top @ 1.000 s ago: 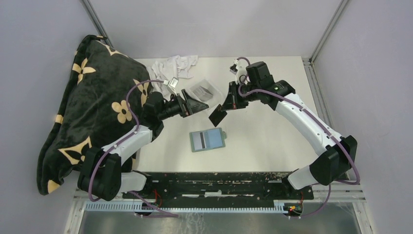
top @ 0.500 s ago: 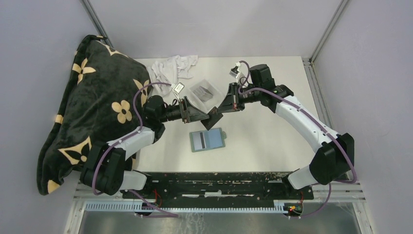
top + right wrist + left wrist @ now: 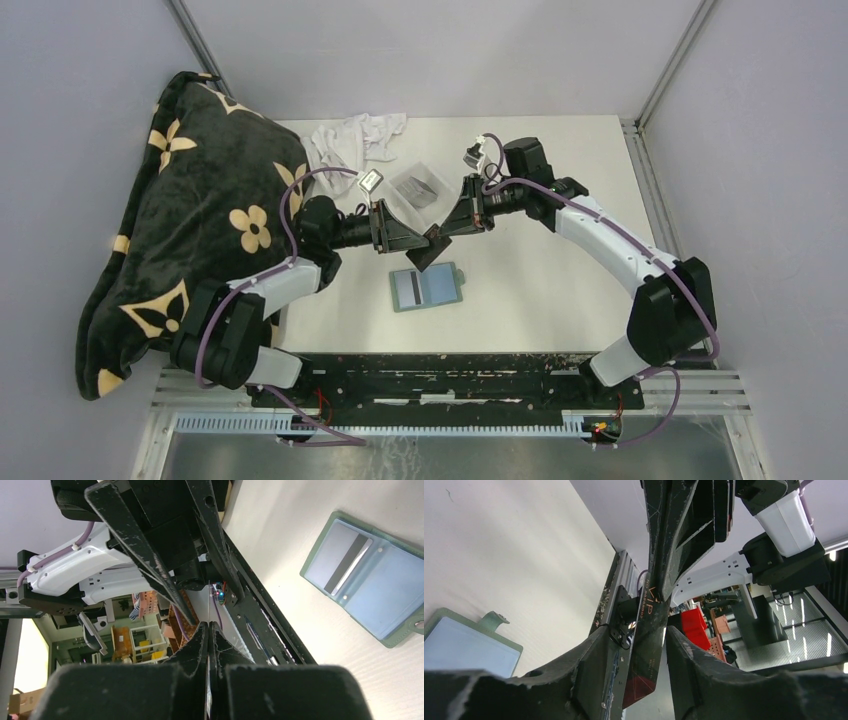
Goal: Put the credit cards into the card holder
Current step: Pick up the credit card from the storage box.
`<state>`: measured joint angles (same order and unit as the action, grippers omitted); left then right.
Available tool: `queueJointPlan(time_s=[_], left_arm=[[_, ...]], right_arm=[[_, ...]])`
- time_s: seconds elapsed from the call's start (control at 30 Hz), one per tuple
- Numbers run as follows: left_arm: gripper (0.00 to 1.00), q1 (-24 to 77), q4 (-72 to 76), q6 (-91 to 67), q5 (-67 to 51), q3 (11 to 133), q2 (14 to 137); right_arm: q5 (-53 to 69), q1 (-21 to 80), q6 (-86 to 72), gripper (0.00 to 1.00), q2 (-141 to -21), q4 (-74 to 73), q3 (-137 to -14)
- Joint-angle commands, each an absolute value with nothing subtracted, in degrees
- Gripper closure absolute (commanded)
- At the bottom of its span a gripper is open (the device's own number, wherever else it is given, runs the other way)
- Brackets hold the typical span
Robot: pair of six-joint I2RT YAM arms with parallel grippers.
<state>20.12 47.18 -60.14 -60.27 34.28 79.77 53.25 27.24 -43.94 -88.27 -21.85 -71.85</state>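
Closing in since a second ago, the left gripper (image 3: 418,240) has narrowed and now brackets the dark card (image 3: 428,253) from 9 o'clock. Its fingers (image 3: 594,655) stand half apart, with a gap showing on one side. The right gripper (image 3: 447,231), reaching from 2 o'clock, is clamped on that card's upper end. At 6 o'clock below them, the card holder (image 3: 428,287) lies open on the table (image 3: 560,280), a striped card (image 3: 407,289) in its left pocket.
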Motion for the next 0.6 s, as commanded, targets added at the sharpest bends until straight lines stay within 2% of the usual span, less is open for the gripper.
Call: queueJointPlan(time_s=[0.0,0.57], left_arm=[[0.51,20.39,52.32,-63.5,-63.81,34.03,80.64],[0.62,18.44,52.31,-62.26,-65.05,32.05,81.16]], right_arm=[[55.91,27.12,-44.44,0.99,-88.96,-18.09,-72.32],[56.13,26.72,-42.07,0.99,-90.1,-21.48,-73.17]])
